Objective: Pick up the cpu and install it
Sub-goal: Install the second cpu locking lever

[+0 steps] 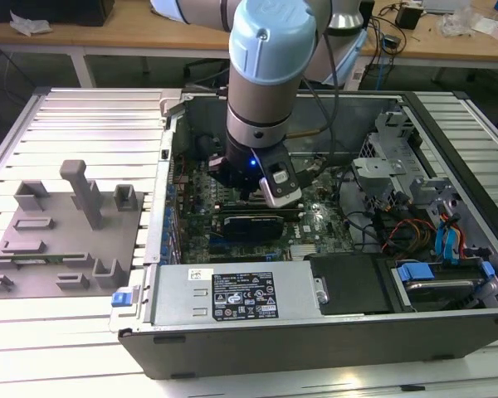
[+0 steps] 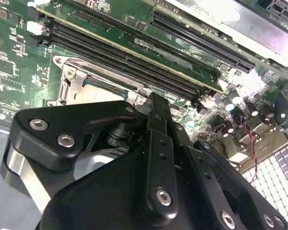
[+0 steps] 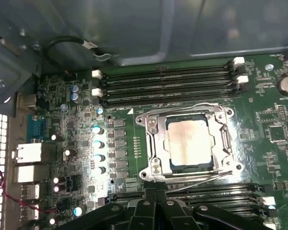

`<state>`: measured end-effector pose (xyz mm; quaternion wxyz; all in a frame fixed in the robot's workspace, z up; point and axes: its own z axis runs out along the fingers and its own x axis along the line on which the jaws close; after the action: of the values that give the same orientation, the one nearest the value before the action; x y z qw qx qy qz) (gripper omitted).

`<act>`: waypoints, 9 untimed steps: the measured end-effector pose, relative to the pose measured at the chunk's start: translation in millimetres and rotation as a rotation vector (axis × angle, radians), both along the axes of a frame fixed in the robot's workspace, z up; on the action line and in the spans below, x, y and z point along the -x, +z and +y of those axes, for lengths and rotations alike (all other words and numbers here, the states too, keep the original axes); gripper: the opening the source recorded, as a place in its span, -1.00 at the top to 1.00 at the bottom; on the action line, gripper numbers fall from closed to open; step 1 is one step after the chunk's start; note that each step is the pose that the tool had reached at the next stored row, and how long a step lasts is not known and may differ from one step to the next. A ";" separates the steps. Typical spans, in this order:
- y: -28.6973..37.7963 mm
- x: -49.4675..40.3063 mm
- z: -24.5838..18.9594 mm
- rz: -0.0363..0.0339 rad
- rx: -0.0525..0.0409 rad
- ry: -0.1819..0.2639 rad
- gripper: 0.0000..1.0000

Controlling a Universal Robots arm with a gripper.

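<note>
We see the arm reaching down into an open computer case that lies on its side on a slatted metal counter, with the end effector low over the green motherboard in the exterior view. In the first wrist view the cpu, a flat square chip with a pale silver top, sits inside the metal socket, framed by it on all sides, and the socket's thin wire levers lie along its edges. Rows of black memory slots run on either side of the socket. The black body of the end effector shows in that view just beside the socket and apart from the chip; its fingers look drawn close together with nothing between them. In the second wrist view the end effector hangs just above the socket's frame, hiding most of it. On the exterior view's left a grey tray with upright fixtures rests on the counter, close beside the case.
</note>
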<state>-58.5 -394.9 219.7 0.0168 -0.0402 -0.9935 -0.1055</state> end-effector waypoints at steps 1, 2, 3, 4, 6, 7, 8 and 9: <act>-1.7 -0.1 0.0 0.0001 0.0000 0.002 0.79; -4.1 -0.1 0.0 0.0000 -0.0002 0.004 0.79; -6.6 -0.1 0.0 0.0000 -0.0002 0.004 0.79; -8.2 -0.1 0.0 0.0001 -0.0002 0.005 0.79; -10.0 0.0 -0.1 0.0001 -0.0001 0.005 0.79; -10.1 0.0 -0.1 0.0001 0.0000 0.005 0.79; -10.5 0.0 0.0 0.0001 -0.0009 0.005 0.79; -11.6 -0.1 0.0 0.0000 -0.0113 0.005 0.79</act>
<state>-58.4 -394.9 208.1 0.0173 -0.0376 -0.9929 -0.1111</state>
